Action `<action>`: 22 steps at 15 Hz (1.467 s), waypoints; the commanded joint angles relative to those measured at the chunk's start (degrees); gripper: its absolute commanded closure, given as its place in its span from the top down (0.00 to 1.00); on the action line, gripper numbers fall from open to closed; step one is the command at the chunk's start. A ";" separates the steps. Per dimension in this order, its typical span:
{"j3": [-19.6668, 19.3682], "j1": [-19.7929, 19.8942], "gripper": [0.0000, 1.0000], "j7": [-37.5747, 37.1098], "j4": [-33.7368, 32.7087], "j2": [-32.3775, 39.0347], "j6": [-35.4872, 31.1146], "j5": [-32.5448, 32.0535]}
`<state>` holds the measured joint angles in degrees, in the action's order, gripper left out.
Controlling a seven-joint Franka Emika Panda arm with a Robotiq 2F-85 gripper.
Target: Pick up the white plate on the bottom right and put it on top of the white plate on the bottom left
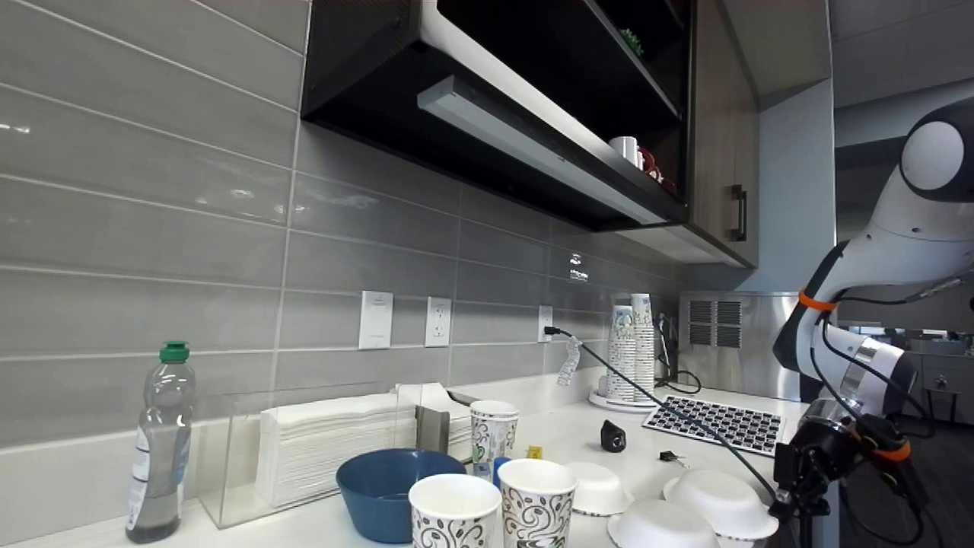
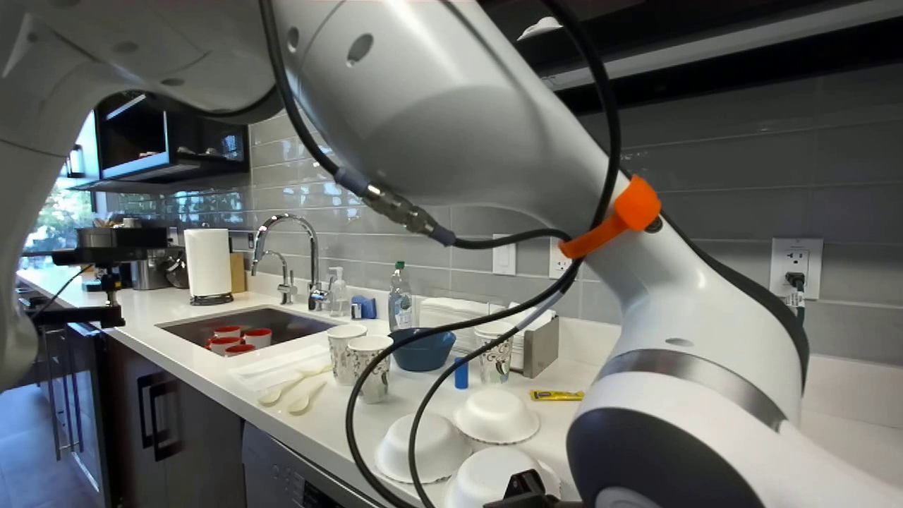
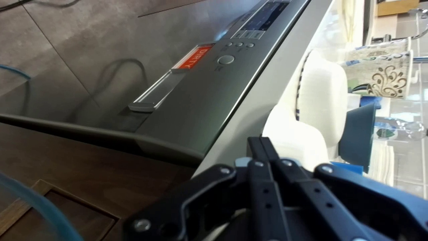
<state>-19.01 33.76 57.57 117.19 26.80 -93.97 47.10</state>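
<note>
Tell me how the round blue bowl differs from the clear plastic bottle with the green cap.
The round blue bowl is opaque; the clear plastic bottle is see-through. The bowl is low and wide; the bottle is taller and narrower. The bowl is open at the top; the bottle carries a green cap. Both stand upright on the white counter.

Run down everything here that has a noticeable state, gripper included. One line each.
Gripper: shut, holding a white dish by its rim
White dishes: upside down
Blue bowl: upright
Patterned cups near the blue bowl: upright, open-topped
Clear bottle: upright, green cap on
Far cups: nested in tall stacks
Black plug: in the wall outlet
Dishwasher sign: showing DIRTY
Wood cabinet doors: closed
Paper towel roll: upright
</note>
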 commanded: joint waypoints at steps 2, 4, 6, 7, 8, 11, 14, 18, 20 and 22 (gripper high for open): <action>0.93 2.19 0.00 4.50 -0.15 -1.60 6.90 1.40; 0.78 2.32 0.00 5.86 -0.19 -1.93 9.23 1.57; 0.62 2.41 0.00 6.80 -0.38 -2.06 11.21 1.83; 0.56 2.33 0.00 7.21 -0.40 -2.18 11.90 1.81; 0.54 2.05 0.00 7.55 -0.10 -2.61 12.28 1.66; 0.73 0.34 0.00 7.09 1.34 -4.25 11.74 1.52; 1.30 -1.91 0.00 5.93 2.41 -5.27 10.07 1.75; 1.63 -5.54 0.00 4.66 3.41 -5.76 9.90 1.35; 1.60 -6.82 0.00 4.06 3.60 -5.73 10.13 0.49; 1.54 -7.90 0.00 3.10 4.19 -5.88 9.58 0.71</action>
<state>-17.40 27.08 62.67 119.07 22.92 -82.92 47.43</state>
